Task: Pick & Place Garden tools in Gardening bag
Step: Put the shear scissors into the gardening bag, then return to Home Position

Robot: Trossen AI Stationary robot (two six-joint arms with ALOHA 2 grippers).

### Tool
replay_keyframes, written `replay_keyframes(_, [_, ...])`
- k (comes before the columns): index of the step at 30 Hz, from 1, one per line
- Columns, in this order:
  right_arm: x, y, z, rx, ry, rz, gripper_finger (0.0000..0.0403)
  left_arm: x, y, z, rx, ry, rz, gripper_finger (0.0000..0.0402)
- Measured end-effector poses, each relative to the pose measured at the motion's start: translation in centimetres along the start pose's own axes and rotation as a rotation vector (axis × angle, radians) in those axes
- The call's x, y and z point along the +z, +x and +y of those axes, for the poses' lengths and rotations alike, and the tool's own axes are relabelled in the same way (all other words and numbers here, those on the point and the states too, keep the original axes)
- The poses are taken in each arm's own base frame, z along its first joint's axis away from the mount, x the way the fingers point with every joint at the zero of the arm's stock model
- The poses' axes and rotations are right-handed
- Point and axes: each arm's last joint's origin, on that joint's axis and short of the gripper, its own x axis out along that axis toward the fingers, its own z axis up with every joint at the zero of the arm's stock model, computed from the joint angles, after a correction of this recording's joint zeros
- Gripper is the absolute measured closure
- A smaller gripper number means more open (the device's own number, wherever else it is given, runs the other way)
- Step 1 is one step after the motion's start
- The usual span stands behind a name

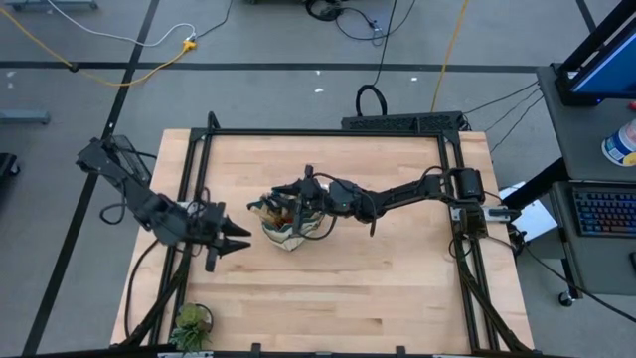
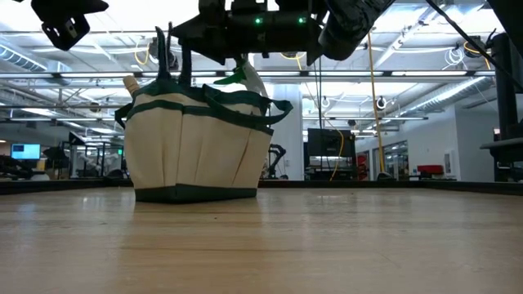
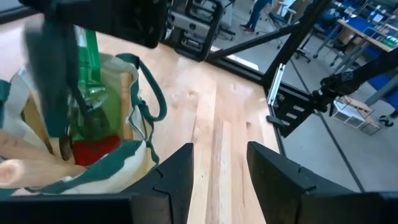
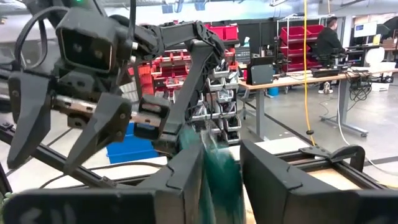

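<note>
1. A small green plant (image 1: 191,323) is seen at the table's (image 1: 397,288) front left corner, well apart from everything else.
2. The left gripper (image 1: 241,237) is held just left of the bag, above the wood; its fingers (image 3: 177,177) are spread with bare table between them, and nothing is gripped.
3. The gardening bag (image 1: 288,225) is found upright near the middle of the table; in the low view its beige wall (image 2: 196,147) and dark green trim are shown; wooden handles (image 3: 25,169), a green spray bottle (image 3: 87,93) and something red (image 3: 93,149) are seen inside it.
4. The right gripper (image 1: 296,204) is positioned over the bag's mouth; a dark green blurred thing (image 4: 221,177) is seen between its fingers (image 4: 186,180); whether it is pinched or merely passed cannot be told.
5. The right arm (image 1: 407,194) is stretched in from the table's right edge.
</note>
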Motion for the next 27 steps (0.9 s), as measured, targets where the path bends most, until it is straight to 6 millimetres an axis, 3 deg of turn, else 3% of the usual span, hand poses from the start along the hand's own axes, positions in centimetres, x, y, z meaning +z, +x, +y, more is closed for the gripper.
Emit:
replay_keyframes(12, [0.0, -0.1, 0.0, -0.003, 0.011, 0.031, 0.0271, -1.0, 0.5, -0.9, -0.019, -0.002, 0.043, 0.0247])
replay_keyframes(17, [2.4, -0.7, 0.6, 0.013, -0.067, 0.012, 0.0276, -1.6, 0.4, -1.5, 0.004, 0.013, 0.035, 0.0247])
replay_keyframes(27, [6.8, -4.2, 0.9, 0.071, -0.168, 0.298, 0.0315, -2.6, -0.2, -2.4, 0.054, 0.001, -0.024, 0.0247])
